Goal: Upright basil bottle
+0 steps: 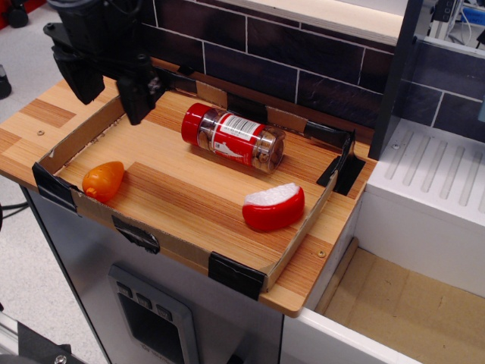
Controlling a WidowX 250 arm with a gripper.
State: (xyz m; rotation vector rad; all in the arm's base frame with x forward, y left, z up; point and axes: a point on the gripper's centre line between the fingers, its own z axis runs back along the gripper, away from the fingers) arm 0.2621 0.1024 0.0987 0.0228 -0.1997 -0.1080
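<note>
A: Basil bottle, where?
B: On its side near the tabletop's back edge, red cap pointing to the left edge, inside the cardboard-walled tray.
A: Others?
B: Cheese wedge twd the front-right corner, apart from the bottle; orange toy at the front-left corner.
A: Gripper?
B: Above the back-left corner, jaws wide apart, empty, clear of the bottle.
</note>
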